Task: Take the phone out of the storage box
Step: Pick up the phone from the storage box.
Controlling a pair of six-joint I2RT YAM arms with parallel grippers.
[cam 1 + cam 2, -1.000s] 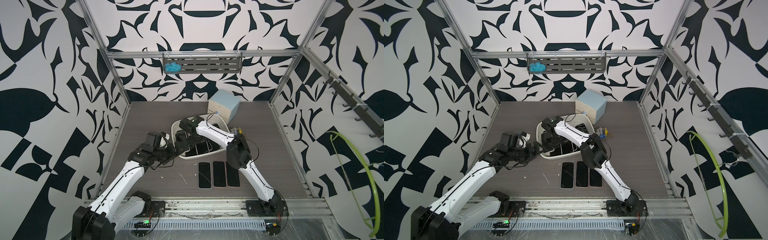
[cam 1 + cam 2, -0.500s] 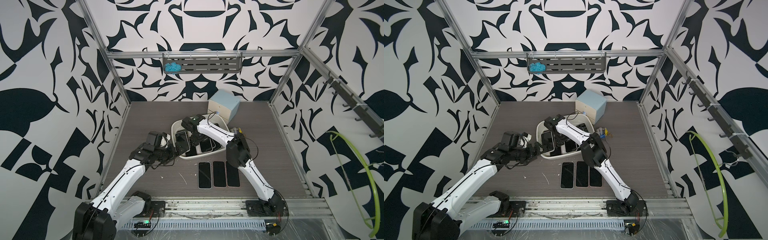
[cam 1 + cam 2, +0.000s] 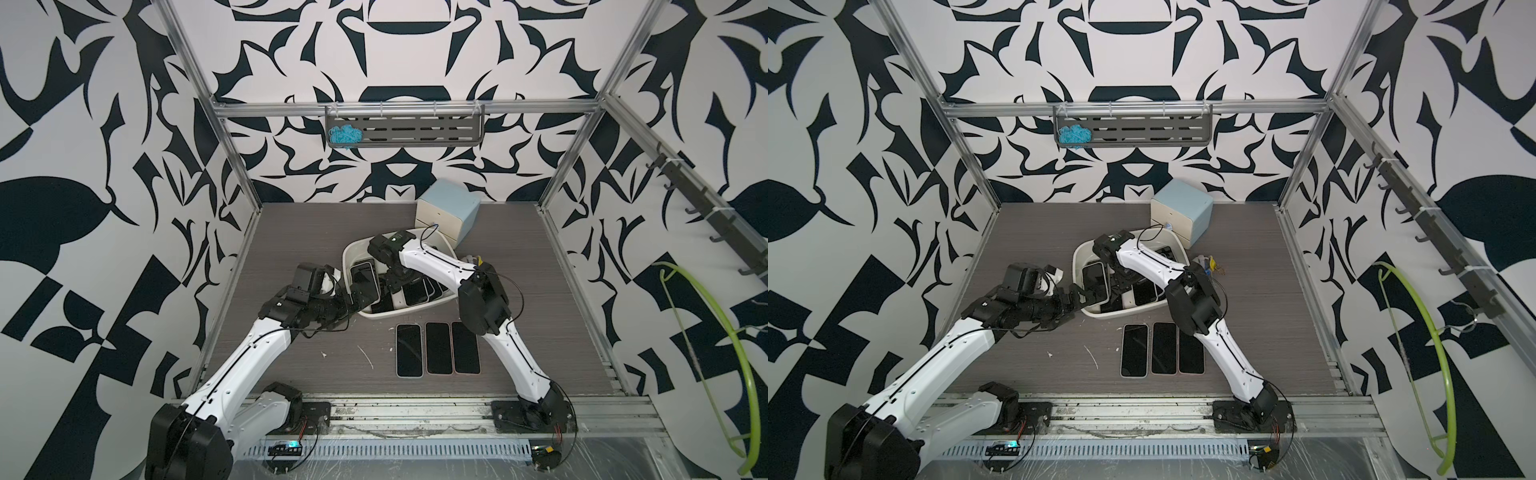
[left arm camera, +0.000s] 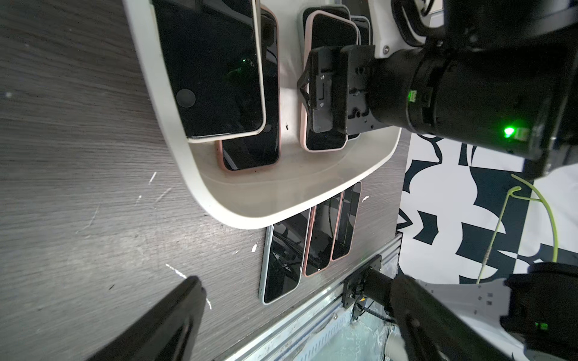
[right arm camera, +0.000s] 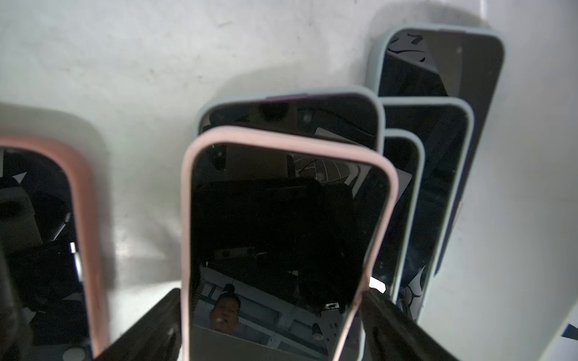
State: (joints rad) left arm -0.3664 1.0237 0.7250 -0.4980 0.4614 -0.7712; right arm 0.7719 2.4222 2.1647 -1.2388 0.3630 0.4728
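While the left gripper (image 3: 356, 300) hovers at the storage box (image 3: 348, 254), by its left rim, fingers spread wide and empty, the right gripper (image 5: 270, 293) is down inside the box. Its fingers straddle the long edges of a pink-cased phone (image 5: 281, 218) atop the stack, right up against them, but clamped or not, I can't tell. Meanwhile three phones (image 3: 438, 348) lie side by side on the tabletop (image 3: 291, 232) just in front of the box.

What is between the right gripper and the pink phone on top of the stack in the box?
Nothing visible. The right gripper straddles the pink phone, one finger at each long edge, and no other phone lies over it. To leave the storage box it only has to clear the low wall.
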